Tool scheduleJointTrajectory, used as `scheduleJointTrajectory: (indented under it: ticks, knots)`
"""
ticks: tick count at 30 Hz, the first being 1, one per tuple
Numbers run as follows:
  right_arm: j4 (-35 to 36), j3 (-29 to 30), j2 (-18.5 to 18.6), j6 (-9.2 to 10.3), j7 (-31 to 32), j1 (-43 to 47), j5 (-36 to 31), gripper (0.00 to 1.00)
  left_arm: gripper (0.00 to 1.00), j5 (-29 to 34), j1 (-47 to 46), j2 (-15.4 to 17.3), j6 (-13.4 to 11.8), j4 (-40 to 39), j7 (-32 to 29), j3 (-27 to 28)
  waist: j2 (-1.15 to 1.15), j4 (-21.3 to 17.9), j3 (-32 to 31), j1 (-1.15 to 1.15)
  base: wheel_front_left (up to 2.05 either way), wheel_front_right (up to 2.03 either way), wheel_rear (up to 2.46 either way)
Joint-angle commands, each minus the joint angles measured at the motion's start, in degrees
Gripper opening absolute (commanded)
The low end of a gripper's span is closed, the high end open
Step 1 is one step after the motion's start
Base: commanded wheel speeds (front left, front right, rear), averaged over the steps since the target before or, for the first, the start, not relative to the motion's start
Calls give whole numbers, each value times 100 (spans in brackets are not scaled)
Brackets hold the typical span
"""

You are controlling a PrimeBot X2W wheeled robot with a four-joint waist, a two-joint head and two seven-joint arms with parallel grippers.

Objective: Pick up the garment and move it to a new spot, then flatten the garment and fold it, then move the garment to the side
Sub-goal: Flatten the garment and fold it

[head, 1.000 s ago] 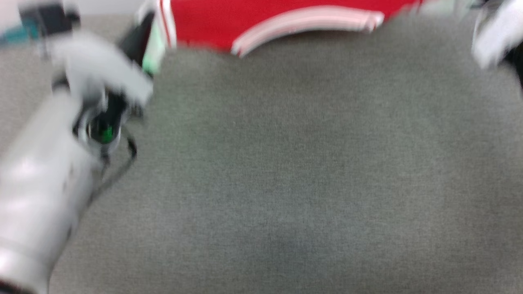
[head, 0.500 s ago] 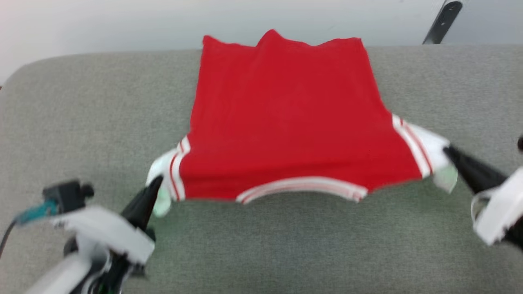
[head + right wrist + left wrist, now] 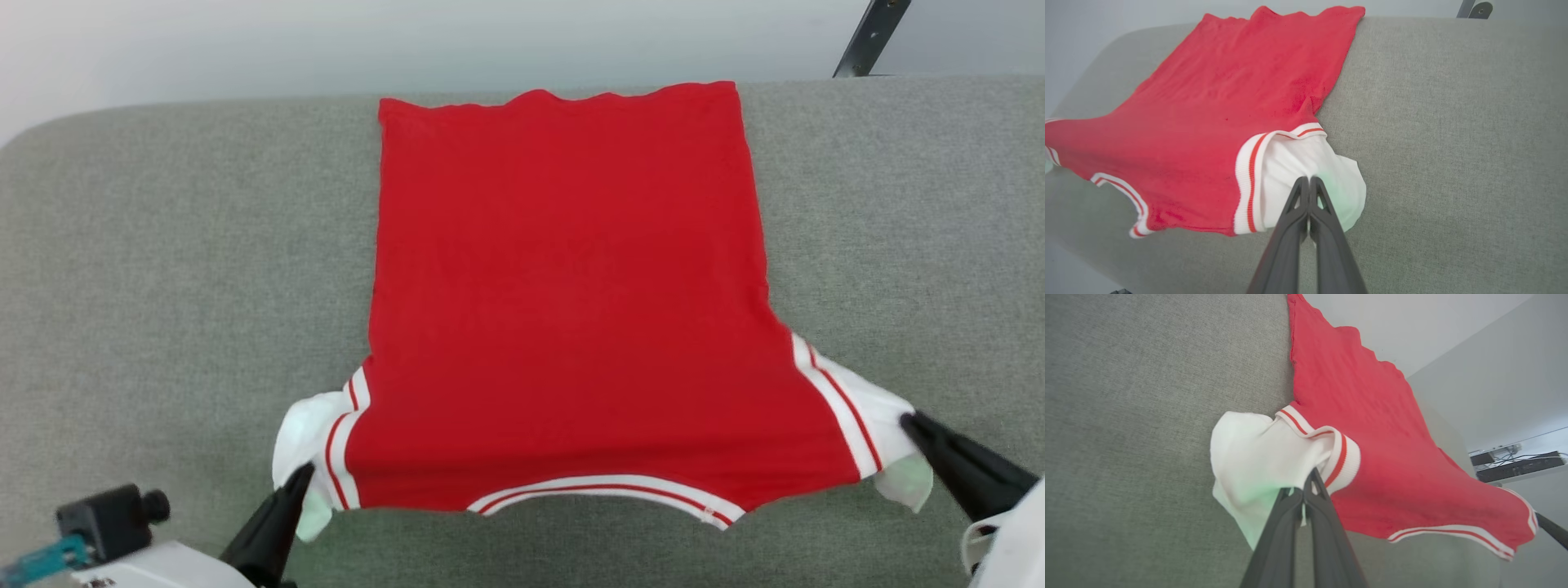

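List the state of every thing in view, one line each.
garment: unfolded, spread out on the grey surface, collar toward the robot, both white sleeves bunched where they are pinched.
left gripper: shut on the white sleeve on its side.
right gripper: shut on the other white sleeve.
grey surface: bears the garment.

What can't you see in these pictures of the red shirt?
- Head view: the garment covers its own underside and the grey surface beneath it.
- Head view: the left end effector and right end effector are cut off by the picture's edges behind their fingers.
- Head view: the dark bar runs off the top edge.
- Left wrist view: the boxes on the far shelf are too small to name.
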State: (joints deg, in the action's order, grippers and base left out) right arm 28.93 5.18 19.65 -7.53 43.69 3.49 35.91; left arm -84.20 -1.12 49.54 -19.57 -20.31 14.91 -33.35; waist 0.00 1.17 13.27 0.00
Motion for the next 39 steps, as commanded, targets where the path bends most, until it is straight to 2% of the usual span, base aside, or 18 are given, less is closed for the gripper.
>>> scheduleJointTrajectory:
  ticks: [1,4,7,11,16,25,33,39]
  knots:
    - [-100,-105,110,8,10,12,-117,0,0,246,-11,44,-95,109,29,-77,0,9,24,0,0,0,0]
    - [-412,-487,407,9,-69,-92,-386,0,0,559,-227,-115,-179,362,-71,-361,0,17,63,0,0,0,0]
    - [-863,-913,500,8,-138,-162,-344,0,0,816,-468,-287,-215,720,-192,-617,0,45,118,0,0,0,0]
    - [-1486,-1373,688,8,-270,-282,-387,0,0,960,-720,-585,-150,1250,-355,-879,0,103,226,0,0,0,0]
    - [-2230,-1791,786,8,-722,-477,-457,0,0,990,-899,-915,-27,1897,-443,-1062,0,165,359,0,0,0,0]
    - [-3388,-2466,819,30,-1425,-869,-823,0,0,1082,-1155,-1285,184,2921,-661,-1337,0,188,543,0,0,0,0]
    - [-4008,-2846,861,58,-1709,-1148,-1057,0,0,1092,-1318,-1462,343,3316,-711,-1396,0,137,581,0,0,0,0]
    - [-4220,-3010,868,71,-1871,-1312,-1133,0,0,1078,-1366,-1503,393,3442,-707,-1391,0,105,569,0,0,0,0]
